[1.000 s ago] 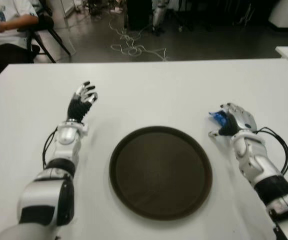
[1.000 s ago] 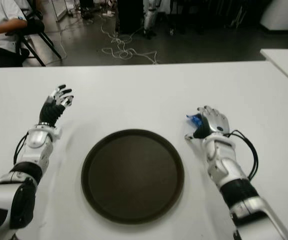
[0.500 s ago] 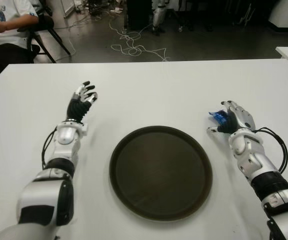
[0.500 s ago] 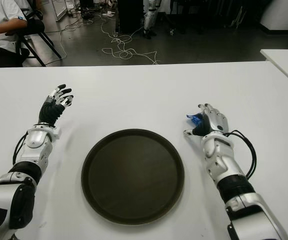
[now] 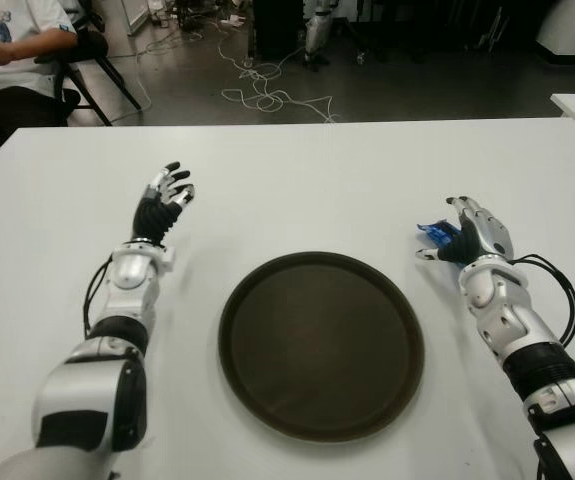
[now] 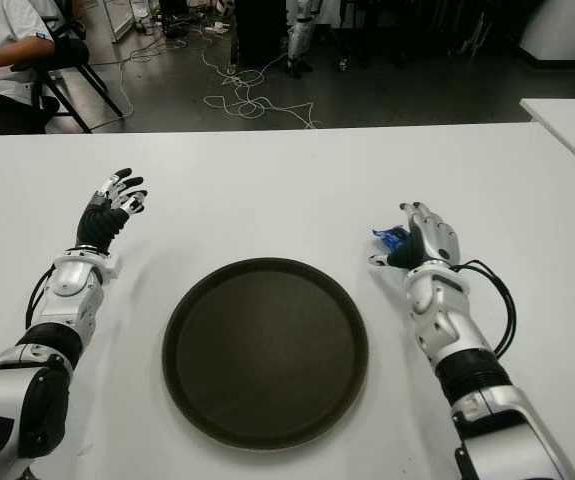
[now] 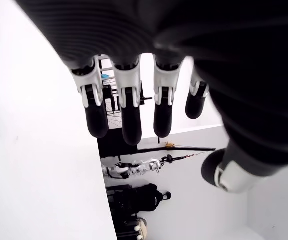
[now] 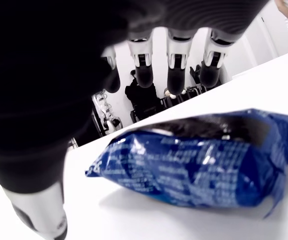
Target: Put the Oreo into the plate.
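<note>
White desk [image 5: 327,190], dark round plate [image 5: 321,343] near its front edge, right hand [image 5: 470,238] released over the blue Oreo pack [image 8: 199,162] lying toward the right edge, left hand [image 5: 163,203] relaxed, fingers spread, left of the plate.

I think this is a robot lab. I see a big white table [image 5: 347,180], loose cables [image 5: 267,95] lying on the dark floor [image 5: 417,90] far back, and a person [image 5: 12,45] sitting on a chair at far left.
</note>
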